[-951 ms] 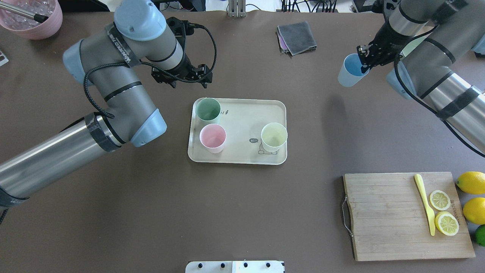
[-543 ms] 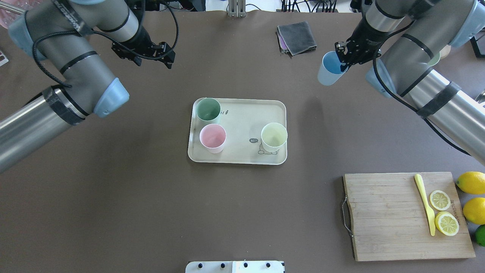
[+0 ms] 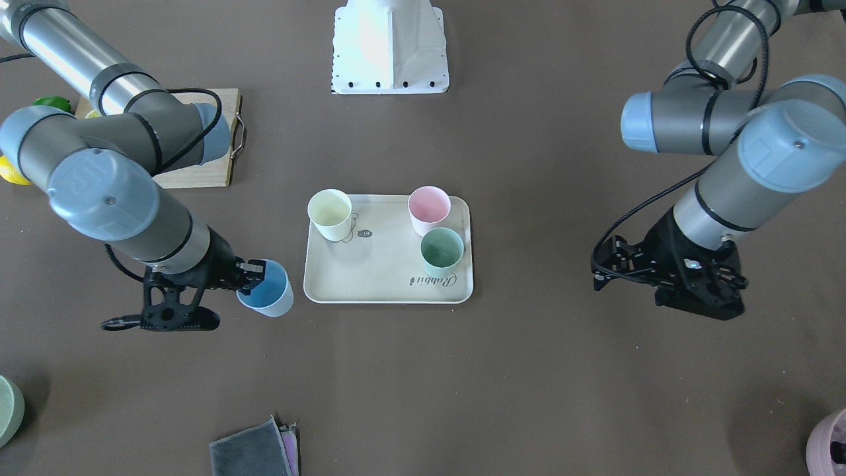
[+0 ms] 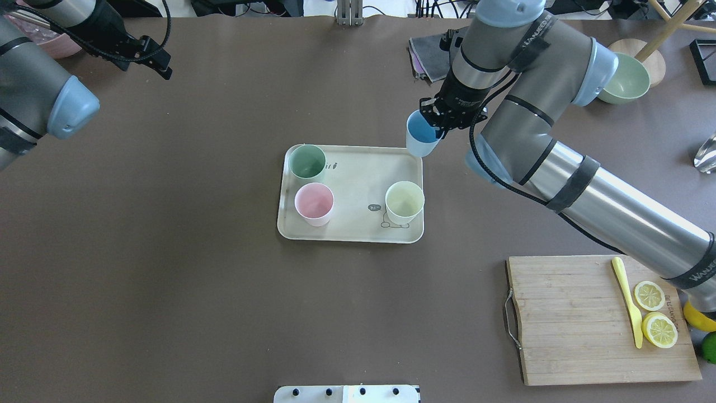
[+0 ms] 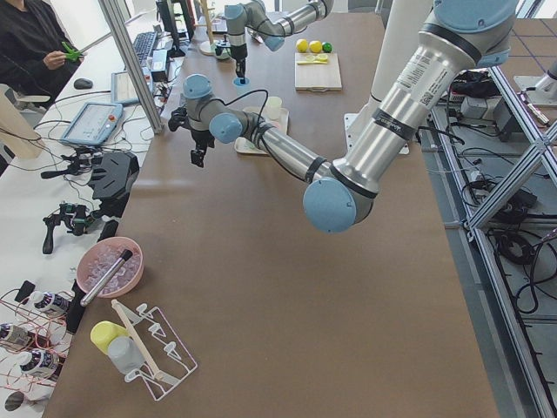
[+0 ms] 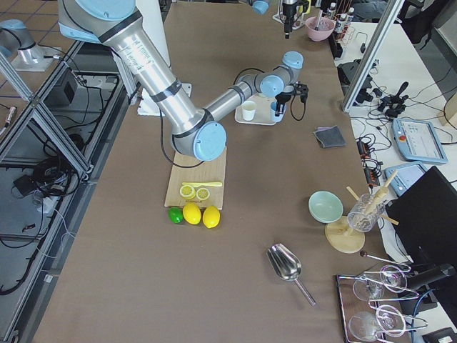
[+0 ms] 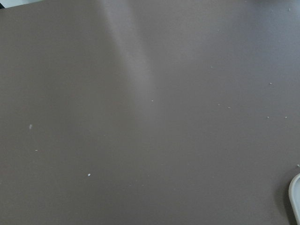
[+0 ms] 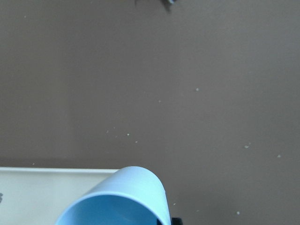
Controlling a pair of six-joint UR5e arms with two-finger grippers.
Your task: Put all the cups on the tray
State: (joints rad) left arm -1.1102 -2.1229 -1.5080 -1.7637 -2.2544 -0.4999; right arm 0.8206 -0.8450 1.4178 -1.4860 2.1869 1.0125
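The cream tray [image 4: 349, 238] [image 3: 383, 291] lies mid-table. On it stand the mint green cup [image 4: 307, 161] [image 3: 441, 250], the pink cup [image 4: 314, 202] [image 3: 428, 206] and the pale yellow cup [image 4: 404, 201] [image 3: 330, 213]. My right gripper [image 4: 438, 122] [image 3: 250, 274] is shut on the rim of the light blue cup [image 4: 420, 139] [image 3: 268, 294] [image 8: 117, 199]. It holds the cup tilted, off the table, at the tray's far right corner [image 8: 47, 187]. My left gripper [image 4: 146, 57] [image 3: 687, 281] is open and empty, far left of the tray.
A wooden cutting board [image 4: 570, 319] with a yellow knife and lemon slices lies at the near right, with whole lemons beside it. A grey cloth [image 4: 428, 59] lies behind the right arm. A pale green bowl [image 4: 623, 75] stands far right, a mauve pot [image 3: 829, 443] far left.
My right arm has carried the light blue cup leftward, from the far right to the tray's far right corner. My left arm has drawn back to the far left.
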